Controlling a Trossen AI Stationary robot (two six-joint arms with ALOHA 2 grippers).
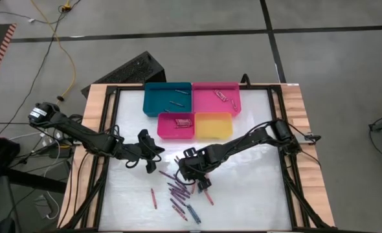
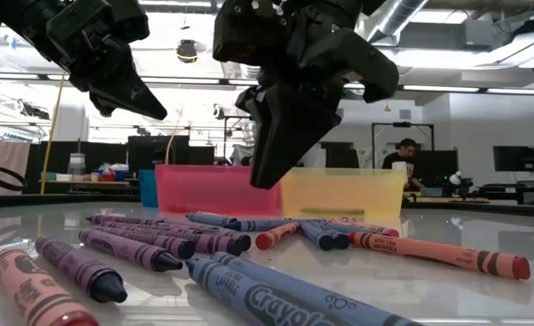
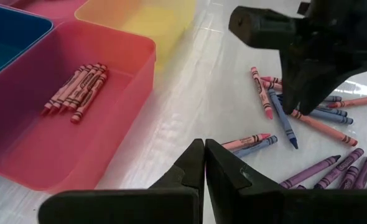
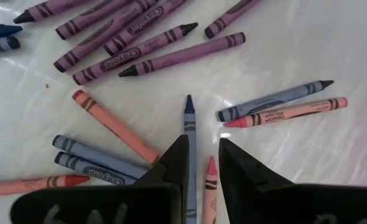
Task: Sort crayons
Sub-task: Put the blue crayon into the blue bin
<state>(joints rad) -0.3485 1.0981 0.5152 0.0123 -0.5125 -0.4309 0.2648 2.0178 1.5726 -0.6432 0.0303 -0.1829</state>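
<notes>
Loose crayons [image 1: 178, 192], purple, blue and pink-red, lie flat and scattered on the white table top [image 1: 256, 188] near its front edge. My right gripper [image 4: 203, 152] hangs just over this heap, pointing steeply down, its fingers a narrow gap apart with nothing between them. Below the gap lie a blue crayon [image 4: 190, 124] and a pink crayon [image 4: 209, 180]. In the low view its fingertips [image 2: 269, 172] stand clear above the crayons [image 2: 204, 240]. My left gripper [image 3: 205, 158] is shut and empty, waiting over the table to the left [image 1: 153, 152].
Beyond the heap stand four trays: blue [image 1: 153, 107] and large pink [image 1: 204, 107] at the back, a small pink one [image 1: 162, 129] holding several pink crayons [image 3: 78, 90], and a yellow one [image 1: 213, 126]. Black frame rails run along the table's sides.
</notes>
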